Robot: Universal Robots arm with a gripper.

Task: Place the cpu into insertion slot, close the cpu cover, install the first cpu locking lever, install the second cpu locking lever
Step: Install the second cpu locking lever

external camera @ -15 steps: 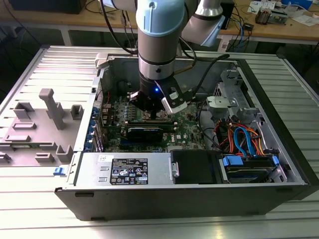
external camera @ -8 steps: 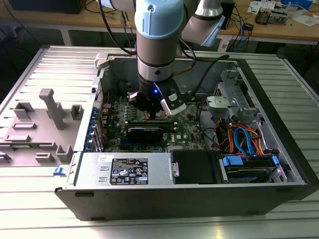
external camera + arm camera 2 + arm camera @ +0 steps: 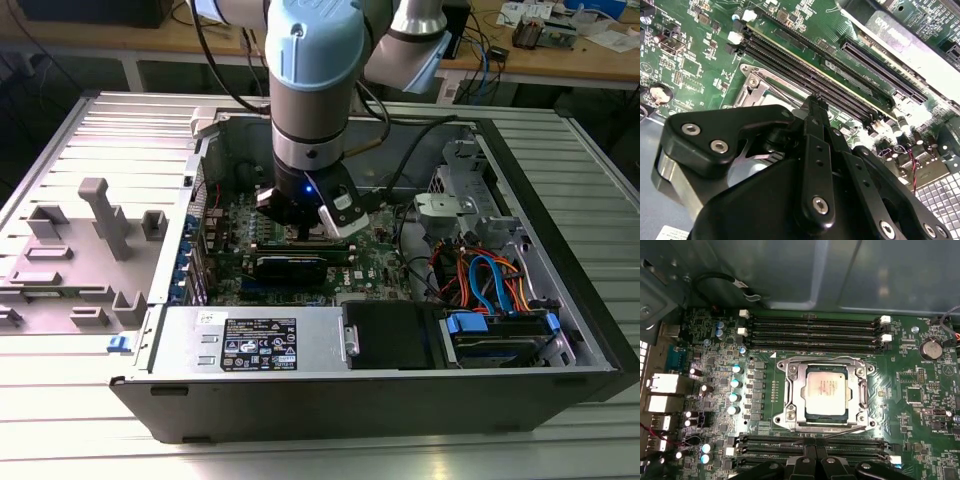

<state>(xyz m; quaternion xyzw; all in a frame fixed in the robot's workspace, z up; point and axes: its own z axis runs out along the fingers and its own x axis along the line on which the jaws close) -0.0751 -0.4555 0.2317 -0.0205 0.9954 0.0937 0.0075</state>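
- The cpu (image 3: pixel 826 388) lies flat in the insertion slot (image 3: pixel 826 416), with its dull silver top facing up, in the first wrist view.
- The computer case (image 3: pixel 330 400) lies open on a ribbed metal table (image 3: pixel 90 420), and the motherboard (image 3: pixel 380 262) is at its bottom in the exterior view.
- The arm (image 3: pixel 312 90) comes down from above into the case, over the middle of the motherboard.
- The gripper (image 3: pixel 814 454) is just above the board, beside the socket edge that is next to the memory slots (image 3: pixel 812 446). Its black fingers (image 3: pixel 816 130) stand close together; I cannot tell if they hold or touch something.
- The cpu cover (image 3: pixel 825 367) is down around the chip, and the chip shows through its square window.
- One thin locking lever (image 3: pixel 842 431) lies along the socket edge nearest to the gripper, and another wire lever (image 3: pixel 825 360) runs along the opposite edge.
- More memory slots (image 3: pixel 812 330) are on the far side of the socket.
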